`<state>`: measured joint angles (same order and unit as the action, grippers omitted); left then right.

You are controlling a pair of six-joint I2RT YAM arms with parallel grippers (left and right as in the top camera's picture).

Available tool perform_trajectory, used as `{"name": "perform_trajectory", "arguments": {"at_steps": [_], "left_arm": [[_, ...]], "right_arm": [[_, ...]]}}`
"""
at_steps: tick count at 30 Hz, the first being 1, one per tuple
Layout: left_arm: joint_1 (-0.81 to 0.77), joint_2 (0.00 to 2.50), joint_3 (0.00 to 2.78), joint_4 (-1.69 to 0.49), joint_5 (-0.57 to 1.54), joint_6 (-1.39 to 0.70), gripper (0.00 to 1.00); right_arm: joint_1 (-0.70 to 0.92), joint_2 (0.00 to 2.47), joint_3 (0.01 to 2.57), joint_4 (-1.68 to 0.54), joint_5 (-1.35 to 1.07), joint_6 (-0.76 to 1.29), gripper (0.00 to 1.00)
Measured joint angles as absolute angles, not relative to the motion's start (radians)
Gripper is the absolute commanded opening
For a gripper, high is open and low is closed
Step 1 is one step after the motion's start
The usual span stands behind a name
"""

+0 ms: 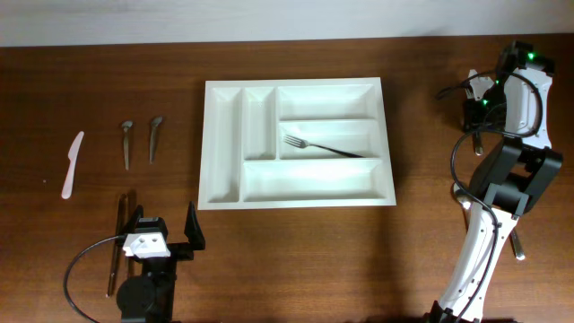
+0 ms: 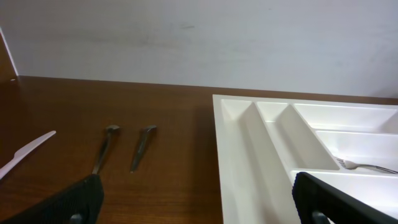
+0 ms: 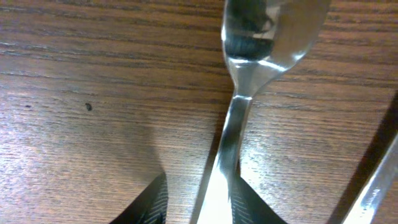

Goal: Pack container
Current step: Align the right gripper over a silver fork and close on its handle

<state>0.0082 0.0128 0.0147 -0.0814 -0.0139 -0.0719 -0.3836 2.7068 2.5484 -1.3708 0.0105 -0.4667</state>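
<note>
Mid-table, square to both arms: the tray [image 1: 208, 144], white, with two narrow upright compartments at its left end and three long ones stacked to their right. Inside so far, just a fork [image 1: 325, 146], aslant in the middle long compartment, tines toward the tray's left end, loose in a slot longer than itself.

Left of the tray and well apart from it, spread out singly so as to be easy to pick: a small metal utensil [image 1: 154, 137], its twin [image 1: 126, 144] just beyond, then a white plastic knife [image 1: 72, 163] farthest out. Off the tray's near-left corner, a long dark utensil [image 1: 114, 247] beside the left pincer [image 2: 196, 182]. Spread fully wide, holding nothing, looking past the tray's left rim; seemingly parked to leave the work to the other arm.

Well to the right of the tray: the right pincer [image 3: 199, 198], nose down over the table [image 3: 74, 93], fingers [image 3: 152, 202] straddling the handle of a spoon [image 3: 239, 118] just below the bowl. Narrowed to about twice the handle's width, one finger against the metal, a strip of wood showing beside the other; not yet clamped. Grip point near the bowl probably chosen for balance on the lift. Just beside, another metal handle [image 3: 376, 180], close enough to be nudged. Likely step: securing this spoon for the trip to the tray.
</note>
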Motion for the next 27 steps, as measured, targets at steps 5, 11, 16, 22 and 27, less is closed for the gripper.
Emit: {"name": "perform_trajectory", "arguments": {"at_steps": [5,11,16,22,27], "left_arm": [[0.008,0.013,0.015,-0.081,-0.014,-0.072,0.99],[0.008,0.013,0.015,-0.081,-0.014,-0.072,0.99],[0.008,0.013,0.015,-0.081,-0.014,-0.072,0.99],[0.008,0.013,0.015,-0.081,-0.014,-0.072,0.99],[0.008,0.013,0.015,-0.081,-0.014,-0.072,0.99]], "right_arm": [[-0.384,2.706,2.548,-1.361,0.019,-0.467,0.24],[-0.384,2.706,2.548,-1.356,0.026,-0.464,0.17],[-0.384,2.706,2.548,-1.355,0.030,-0.462,0.12],[-0.384,2.706,2.548,-1.353,0.034,-0.458,0.09],[-0.384,2.706,2.548,-1.353,0.036,-0.456,0.07]]}}
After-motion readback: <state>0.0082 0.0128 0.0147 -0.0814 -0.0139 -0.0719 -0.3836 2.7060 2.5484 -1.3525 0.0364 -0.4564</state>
